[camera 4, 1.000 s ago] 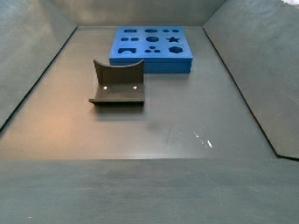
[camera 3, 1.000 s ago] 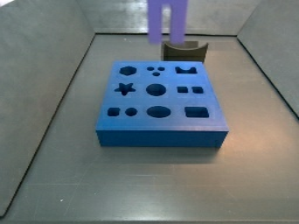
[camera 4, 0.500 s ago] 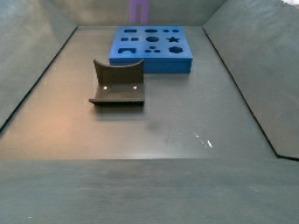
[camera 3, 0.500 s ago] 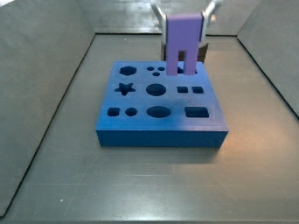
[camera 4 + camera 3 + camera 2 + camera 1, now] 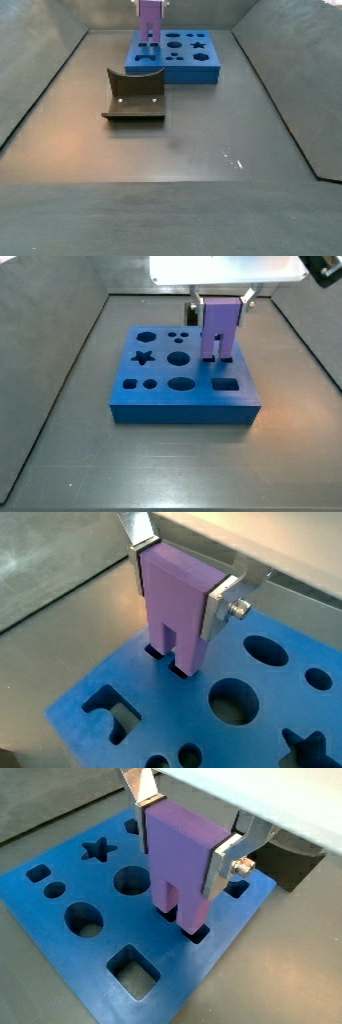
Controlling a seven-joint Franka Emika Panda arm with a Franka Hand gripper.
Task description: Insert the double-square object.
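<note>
Closest in both wrist views, the gripper [image 5: 187, 830] has its two flat silver fingers [image 5: 225, 860] clenched on the upper sides of the double-square object [image 5: 181, 863], a tall lavender plastic block held upright. Its two square prongs point down and their tips sit at or just inside a pair of small square holes in the blue board [image 5: 80, 963]; how deep they reach cannot be told. The block looks rigid, light and smooth, so it may slip or tilt if the grip loosens. Holding its flat opposite faces high up, as shown, leaves the prongs free to enter. In a side view the block [image 5: 219, 330] stands over the board's [image 5: 183, 406] right side, the board resting on the grey surface [image 5: 160, 471]. Farther off, a dark curved fixture [image 5: 135, 95] stands alone.
</note>
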